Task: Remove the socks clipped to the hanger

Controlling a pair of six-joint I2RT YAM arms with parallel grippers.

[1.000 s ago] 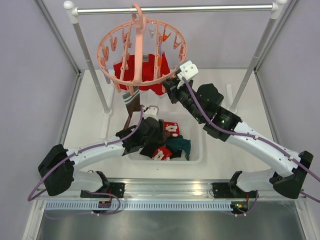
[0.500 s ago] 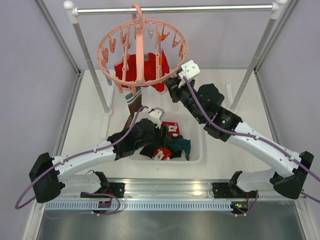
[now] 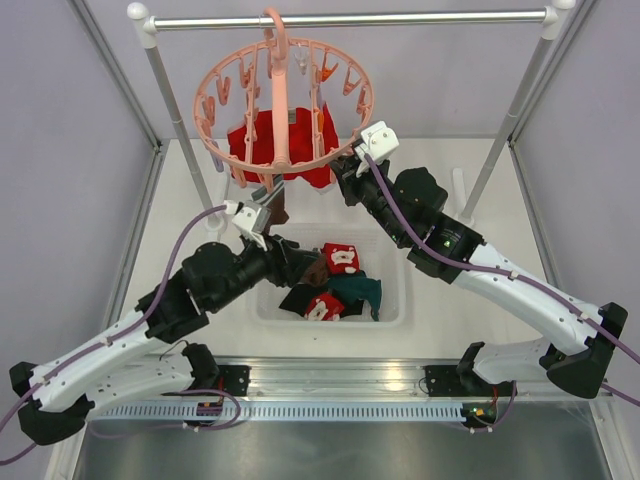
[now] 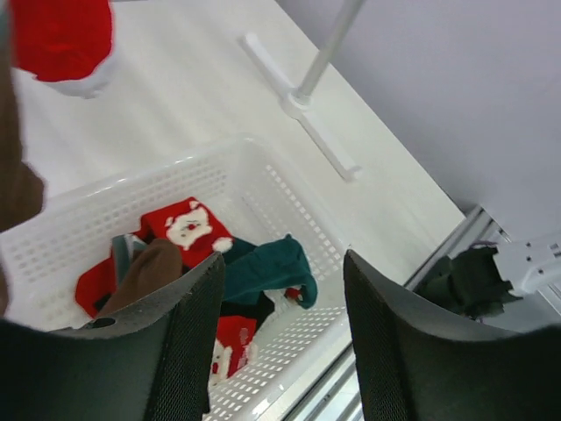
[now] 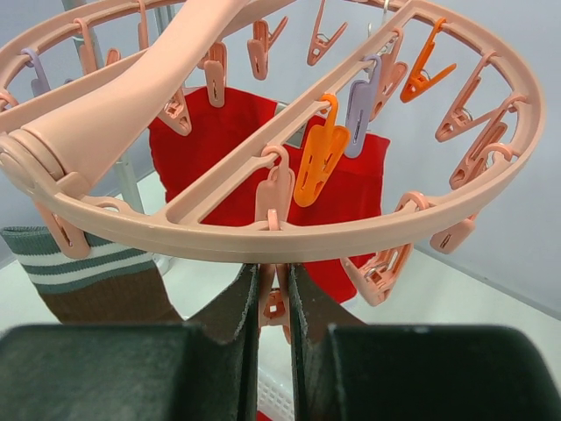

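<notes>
Overhead, toward the table's (image 3: 180, 250) far edge, the left gripper (image 3: 270, 207) is partly open just beside the brown striped sock (image 5: 105, 303) clipped to the hanger (image 5: 368, 230). Red socks (image 3: 285, 135) hang mid-ring, and the right gripper (image 5: 273, 289) narrowly pinches a pink clip (image 5: 274, 305).

Brown sock (image 4: 16, 189) cut off at frame edge, red sock (image 4: 61, 35) at top corner, both seemingly hanging.

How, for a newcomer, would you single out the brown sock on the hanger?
A round pink hanger hangs from the grey rail. At its near-left rim, beside the red socks, is the brown sock, the only one with a striped cuff.
</notes>
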